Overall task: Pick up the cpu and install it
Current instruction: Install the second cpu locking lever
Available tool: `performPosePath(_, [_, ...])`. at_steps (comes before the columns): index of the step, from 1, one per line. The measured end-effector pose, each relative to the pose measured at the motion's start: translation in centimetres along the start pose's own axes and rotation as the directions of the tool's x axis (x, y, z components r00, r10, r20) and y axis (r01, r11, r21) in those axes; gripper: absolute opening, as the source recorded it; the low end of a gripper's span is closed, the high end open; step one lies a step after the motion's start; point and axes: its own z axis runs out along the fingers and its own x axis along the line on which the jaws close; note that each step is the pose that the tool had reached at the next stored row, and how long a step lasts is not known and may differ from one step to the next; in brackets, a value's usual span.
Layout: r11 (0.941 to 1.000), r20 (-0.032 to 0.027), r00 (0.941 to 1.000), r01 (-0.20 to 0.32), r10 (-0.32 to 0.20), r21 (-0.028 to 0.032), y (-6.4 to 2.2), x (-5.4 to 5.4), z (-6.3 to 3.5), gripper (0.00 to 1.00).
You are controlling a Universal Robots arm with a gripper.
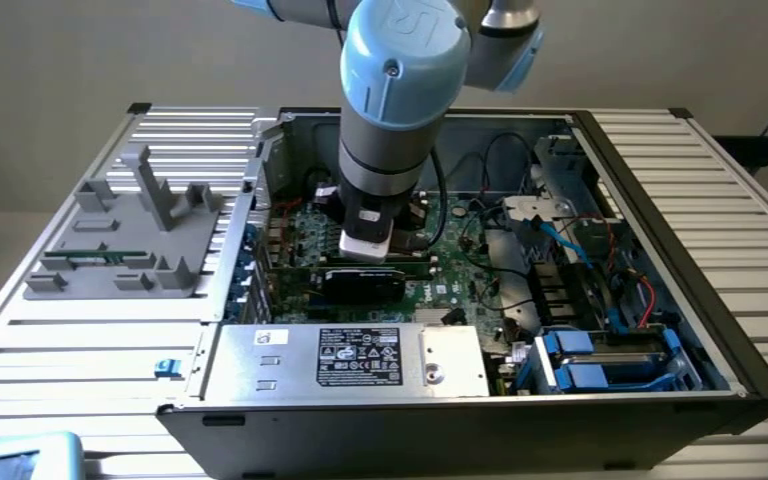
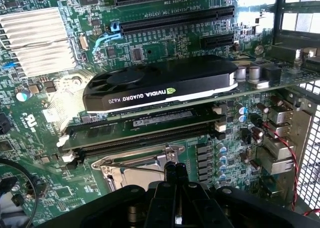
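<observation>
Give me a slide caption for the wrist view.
Shut gripper over the socket, below the graphics card on the motherboard.

From my remote seat I see an open computer case [image 1: 744,330] lying on a ribbed metal table [image 1: 77,340]. Inside, the green motherboard [image 2: 165,52] carries a black Nvidia Quadro K620 graphics card [image 2: 160,85], with a finned silver heatsink [image 2: 32,40] off to one side and long black expansion slots [image 2: 175,20] beyond the card. The power supply box with a white label [image 1: 357,358] sits along the near wall. Blue drive bays [image 1: 584,365] occupy the corner toward the exterior view's right. A grey plastic fixture [image 1: 137,235] stands on the table at the exterior view's left.
</observation>
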Motion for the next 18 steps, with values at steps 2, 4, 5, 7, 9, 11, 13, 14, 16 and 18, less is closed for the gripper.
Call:
performPosePath(2, [1.0000,0.0004,1.0000,-0.001,0.001,0.0001,0.00,-0.04,0.00,0.12])
performPosePath(4, [1.0000,0.0006,1.0000,-0.002,0.002,0.0016,-0.01,-0.05,0.01,0.12])
performPosePath(5, [1.0000,0.0006,1.0000,-0.002,0.002,0.0027,-0.01,-0.06,0.00,0.12])
performPosePath(7, [1.0000,0.0005,1.0000,-0.003,0.003,0.0047,-0.03,-0.06,0.02,0.12])
performPosePath(9, [1.0000,0.0003,1.0000,-0.004,0.004,0.0053,-0.03,-0.06,0.03,0.12])
performPosePath(11, [1.0000,0.0000,1.0000,-0.005,0.005,0.0057,-0.02,-0.05,0.09,0.12])
performPosePath(13, [1.0000,-0.0003,1.0000,-0.006,0.006,0.0057,0.03,-0.04,0.24,0.12])
performPosePath(14, [1.0000,-0.0005,1.0000,-0.007,0.007,0.0059,0.06,-0.03,0.35,0.12])
performPosePath(16, [0.9999,0.0001,1.0000,-0.008,0.008,0.0058,0.10,-0.04,0.52,0.12])
performPosePath(18, [0.9999,0.0012,0.9999,-0.010,0.010,0.0056,0.15,-0.08,0.66,0.12])
